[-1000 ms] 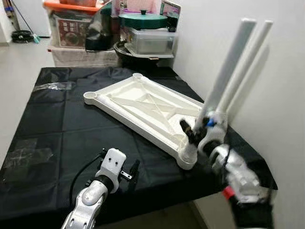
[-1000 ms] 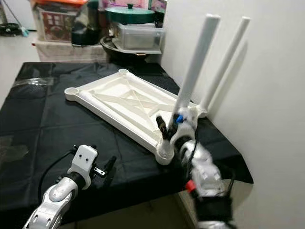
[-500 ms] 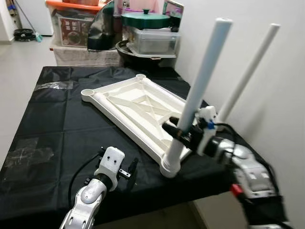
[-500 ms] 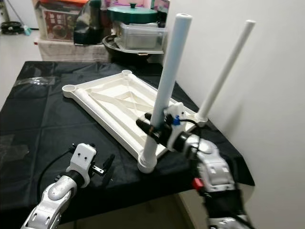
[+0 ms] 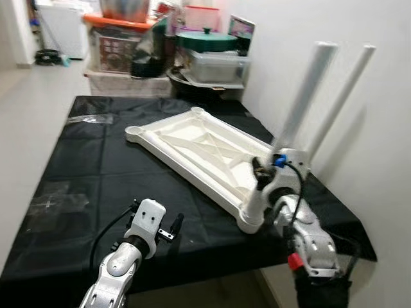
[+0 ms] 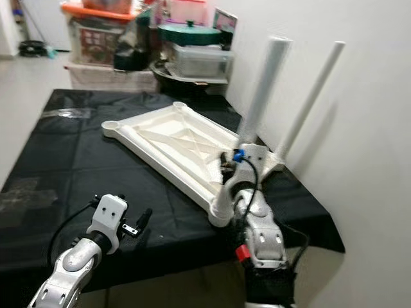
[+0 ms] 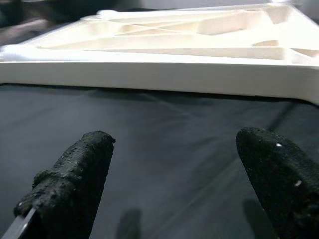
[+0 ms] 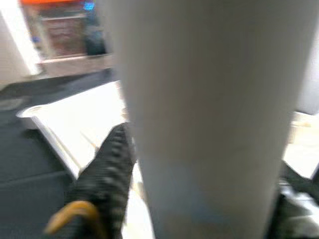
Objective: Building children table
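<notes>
Right gripper (image 5: 262, 174) clasps a white leg (image 5: 290, 133) at the tabletop's (image 5: 192, 144) near corner; left gripper (image 5: 172, 228) released.

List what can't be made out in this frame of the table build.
- Right wrist view: the white plastic table leg is blurred and hides what lies behind it.
- Eye views: the right pincer covers the leg's lower part.
- Eye views: labels on the stacked storage boxes are too small.

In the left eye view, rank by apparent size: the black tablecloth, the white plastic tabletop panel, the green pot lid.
1. Black tablecloth, largest.
2. White plastic tabletop panel, lying upside down on the cloth.
3. Green pot lid, smallest, though it sits farthest from the camera, which makes it look smaller.
</notes>
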Controlling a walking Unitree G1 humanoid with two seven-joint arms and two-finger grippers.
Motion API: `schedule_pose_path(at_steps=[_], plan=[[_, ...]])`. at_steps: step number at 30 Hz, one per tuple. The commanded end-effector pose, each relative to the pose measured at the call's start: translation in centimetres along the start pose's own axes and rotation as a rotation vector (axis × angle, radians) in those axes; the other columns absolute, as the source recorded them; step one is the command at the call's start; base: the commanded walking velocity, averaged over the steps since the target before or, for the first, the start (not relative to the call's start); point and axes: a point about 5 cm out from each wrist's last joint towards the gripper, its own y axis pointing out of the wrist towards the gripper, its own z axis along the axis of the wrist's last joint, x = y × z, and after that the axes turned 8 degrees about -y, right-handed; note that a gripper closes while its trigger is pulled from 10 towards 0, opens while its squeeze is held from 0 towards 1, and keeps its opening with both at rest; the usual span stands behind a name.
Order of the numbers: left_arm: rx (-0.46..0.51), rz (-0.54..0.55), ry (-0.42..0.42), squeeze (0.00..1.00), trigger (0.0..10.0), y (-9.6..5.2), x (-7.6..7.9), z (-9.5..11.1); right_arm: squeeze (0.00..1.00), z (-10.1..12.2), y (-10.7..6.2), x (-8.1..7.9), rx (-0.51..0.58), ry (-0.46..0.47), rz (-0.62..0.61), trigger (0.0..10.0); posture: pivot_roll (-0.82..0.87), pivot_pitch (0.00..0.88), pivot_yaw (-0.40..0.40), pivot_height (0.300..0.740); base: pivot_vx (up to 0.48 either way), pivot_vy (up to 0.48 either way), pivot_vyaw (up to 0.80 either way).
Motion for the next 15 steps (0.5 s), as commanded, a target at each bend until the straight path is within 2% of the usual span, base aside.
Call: schedule_pose_path(at_steps=[1,2,5,6,7,9,10,11,13,14,15], plan=[[-0.001,-0.011,-0.001,0.00,10.0,0.0,0.3,-0.1,1.00,0.5,0.3,-0.3,0.019,0.006,0.056,10.0,0.09,0.000,-0.135,0.740,0.000,0.000,0.00],[0.000,-0.008,-0.002,0.00,10.0,0.0,0.2,-0.1,0.00,1.6,0.5,0.0,0.068,-0.003,0.141,10.0,0.09,0.000,-0.135,0.740,0.000,0.000,0.00],[0.000,-0.006,-0.003,0.00,10.0,0.0,0.2,-0.1,0.00,2.4,0.6,0.2,0.105,-0.010,0.202,10.0,0.09,0.000,-0.135,0.740,0.000,0.000,0.00],[-0.001,-0.006,-0.004,0.00,10.0,0.0,0.2,-0.1,0.00,3.2,0.4,0.3,0.139,-0.029,0.321,10.0,0.08,0.000,-0.136,0.740,0.000,0.000,0.00],[-0.001,-0.006,-0.004,0.00,10.0,0.0,0.2,-0.1,0.00,3.2,0.4,0.3,0.139,-0.029,0.321,10.0,0.08,0.000,-0.136,0.740,0.000,0.000,0.00],[0.000,-0.009,-0.004,0.00,10.0,0.0,0.3,-0.1,0.00,3.8,-1.0,0.3,0.139,-0.072,0.603,10.0,0.08,0.000,-0.135,0.740,0.000,0.000,0.00],[0.000,-0.009,-0.004,0.00,10.0,0.0,0.3,-0.1,0.00,3.8,-1.0,0.3,0.139,-0.072,0.603,10.0,0.08,0.000,-0.135,0.740,0.000,0.000,0.00],[0.000,-0.010,-0.003,0.00,10.0,0.0,0.3,-0.1,0.00,3.8,-1.5,0.3,0.121,-0.100,0.690,10.0,0.08,0.000,-0.135,0.740,0.000,0.000,0.00],[0.000,-0.010,-0.003,0.00,10.0,0.0,0.3,-0.1,0.00,3.8,-1.5,0.3,0.121,-0.100,0.690,10.0,0.08,0.000,-0.135,0.740,0.000,0.000,0.00],[0.001,-0.008,-0.002,0.00,10.0,0.0,0.2,-0.1,0.00,3.5,-2.0,-0.1,0.093,-0.106,0.765,9.1,0.08,0.000,-0.137,0.740,0.000,0.000,0.00],[0.001,-0.008,-0.002,0.00,10.0,0.0,0.2,-0.1,0.00,3.5,-2.0,-0.1,0.093,-0.106,0.765,9.1,0.08,0.000,-0.137,0.740,0.000,0.000,0.00]])
